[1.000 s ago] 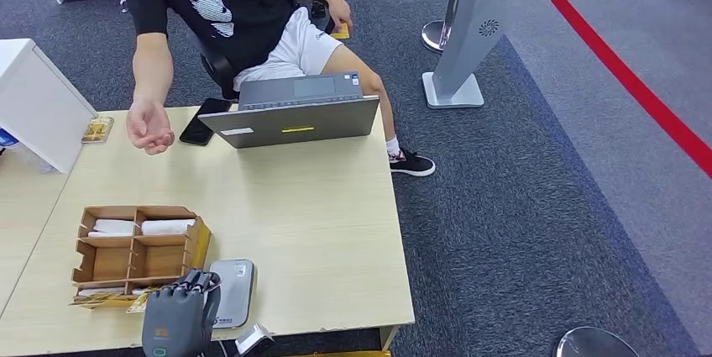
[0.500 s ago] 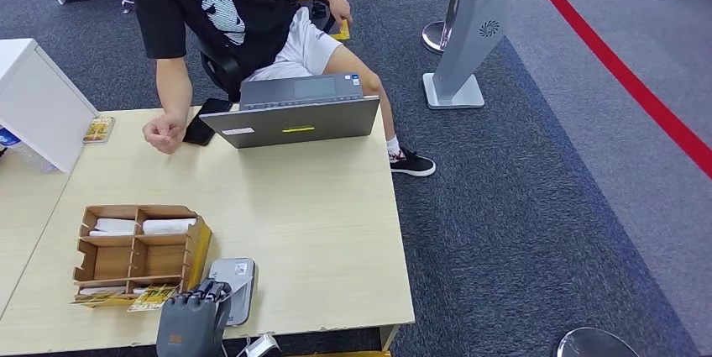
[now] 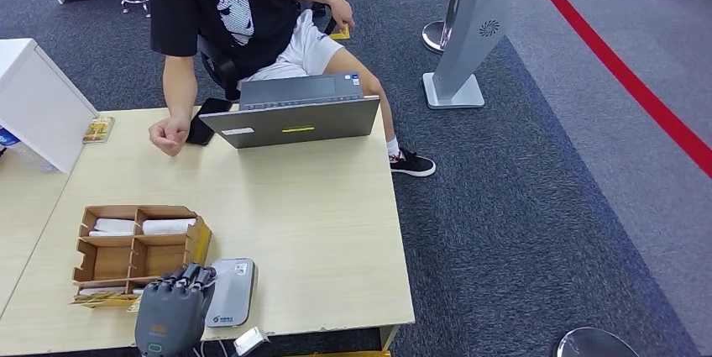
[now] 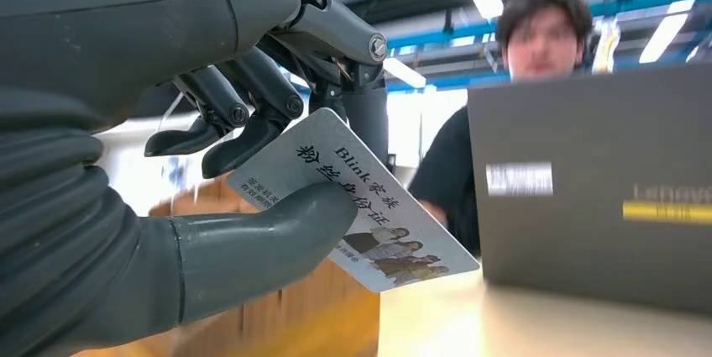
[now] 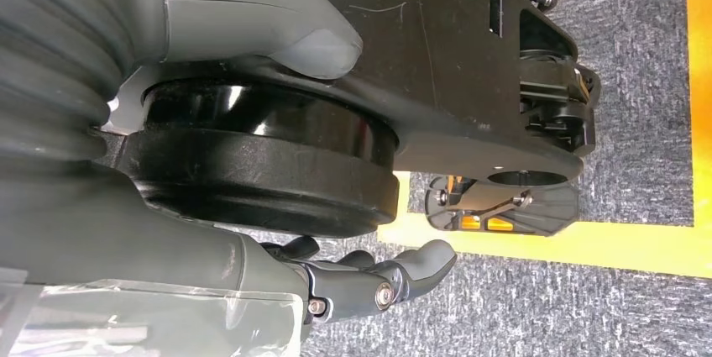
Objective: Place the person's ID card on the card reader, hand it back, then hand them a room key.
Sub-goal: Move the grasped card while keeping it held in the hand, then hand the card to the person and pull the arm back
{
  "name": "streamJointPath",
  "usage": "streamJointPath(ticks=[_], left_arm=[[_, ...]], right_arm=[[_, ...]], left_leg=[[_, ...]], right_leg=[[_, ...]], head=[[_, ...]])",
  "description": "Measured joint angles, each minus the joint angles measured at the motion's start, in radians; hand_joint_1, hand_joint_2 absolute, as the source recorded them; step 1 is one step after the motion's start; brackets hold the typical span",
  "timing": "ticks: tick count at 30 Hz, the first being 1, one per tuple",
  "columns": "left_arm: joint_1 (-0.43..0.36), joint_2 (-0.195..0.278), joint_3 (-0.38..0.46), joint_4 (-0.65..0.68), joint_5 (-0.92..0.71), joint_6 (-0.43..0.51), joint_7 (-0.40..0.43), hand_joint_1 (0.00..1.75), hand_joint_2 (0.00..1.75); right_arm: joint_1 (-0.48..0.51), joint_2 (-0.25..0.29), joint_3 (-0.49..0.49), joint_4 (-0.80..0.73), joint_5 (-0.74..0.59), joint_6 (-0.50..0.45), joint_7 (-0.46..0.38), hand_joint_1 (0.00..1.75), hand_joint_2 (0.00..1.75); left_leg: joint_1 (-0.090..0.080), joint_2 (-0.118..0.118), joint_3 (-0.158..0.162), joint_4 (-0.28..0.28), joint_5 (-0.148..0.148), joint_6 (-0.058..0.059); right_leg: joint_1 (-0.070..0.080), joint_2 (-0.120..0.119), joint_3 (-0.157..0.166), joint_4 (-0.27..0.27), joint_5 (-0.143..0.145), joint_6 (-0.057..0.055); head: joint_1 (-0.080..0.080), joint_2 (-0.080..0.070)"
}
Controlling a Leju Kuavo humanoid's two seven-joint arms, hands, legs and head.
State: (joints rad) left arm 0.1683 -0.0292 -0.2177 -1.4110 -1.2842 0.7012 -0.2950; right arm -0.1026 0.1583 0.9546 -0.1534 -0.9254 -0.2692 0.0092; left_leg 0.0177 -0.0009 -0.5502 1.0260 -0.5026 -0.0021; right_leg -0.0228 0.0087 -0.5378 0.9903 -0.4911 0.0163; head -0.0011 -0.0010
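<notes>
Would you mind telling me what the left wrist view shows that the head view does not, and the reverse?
Left wrist view alone: the ID card pinched between the left hand's thumb and fingers, with its printed face. Head view alone: the card reader beside the wooden organizer, the phone and the table edges. Shared: the left hand, the laptop and the seated person.

The card (image 4: 369,214) I am holding is showing "Blink" beside Chinese characters; the laptop (image 4: 604,189) is reading "Lenovo".
</notes>
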Motion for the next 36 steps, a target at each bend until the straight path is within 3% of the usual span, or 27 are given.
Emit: streamJointPath(ticks=[5,13,29,30,33,34,36], left_arm=[[-0.030,0.032,0.058,-0.082,0.069,-0.021,0.021,1.75,1.75],[-0.062,0.066,0.173,-0.135,0.173,-0.033,-0.019,1.75,1.75],[-0.066,0.068,0.274,-0.225,0.268,-0.039,-0.076,1.72,1.75],[-0.065,0.067,0.276,-0.232,0.271,-0.038,-0.079,1.54,1.75],[-0.064,0.067,0.284,-0.250,0.275,-0.035,-0.081,0.25,1.75],[-0.062,0.066,0.287,-0.256,0.277,-0.034,-0.082,0.00,1.75],[-0.057,0.064,0.290,-0.268,0.285,-0.032,-0.086,0.00,1.75]], right_arm=[[0.000,0.000,0.004,0.000,-0.003,0.001,-0.007,0.00,1.75],[0.000,0.000,0.008,0.002,-0.008,0.001,-0.008,0.00,1.75],[-0.001,0.000,0.025,0.003,-0.011,0.004,-0.011,0.00,1.75],[-0.001,0.000,0.026,0.003,-0.012,0.004,-0.012,0.00,1.75],[-0.001,0.000,0.027,0.003,-0.012,0.004,-0.012,0.00,1.75],[-0.001,0.000,0.027,0.003,-0.013,0.003,-0.012,0.00,1.75],[-0.001,0.000,0.027,0.003,-0.014,0.002,-0.012,0.00,1.75]], left_leg=[[0.000,0.000,0.000,0.000,0.000,0.000],[0.000,0.000,0.000,0.000,0.001,-0.001],[0.000,0.000,0.000,0.000,0.001,-0.001],[0.000,0.000,0.000,0.000,0.001,-0.001],[0.000,0.000,0.000,0.000,0.001,-0.001],[0.000,0.000,0.000,0.000,0.001,-0.001],[0.000,0.000,0.000,0.000,0.001,-0.001]], right_leg=[[0.000,0.000,0.000,0.000,0.000,-0.001],[0.000,0.000,0.000,0.001,0.000,-0.001],[0.000,0.000,0.000,0.001,0.000,-0.001],[0.000,0.000,0.000,0.001,0.000,-0.001],[0.000,0.000,0.000,0.001,0.000,-0.001],[0.000,0.000,0.000,0.001,0.000,-0.001],[0.000,0.000,0.000,0.001,0.000,-0.001]], head=[[0.000,0.000],[0.000,0.000],[0.000,0.000],[0.000,0.000],[0.000,0.000],[0.000,0.000],[0.000,0.000]])
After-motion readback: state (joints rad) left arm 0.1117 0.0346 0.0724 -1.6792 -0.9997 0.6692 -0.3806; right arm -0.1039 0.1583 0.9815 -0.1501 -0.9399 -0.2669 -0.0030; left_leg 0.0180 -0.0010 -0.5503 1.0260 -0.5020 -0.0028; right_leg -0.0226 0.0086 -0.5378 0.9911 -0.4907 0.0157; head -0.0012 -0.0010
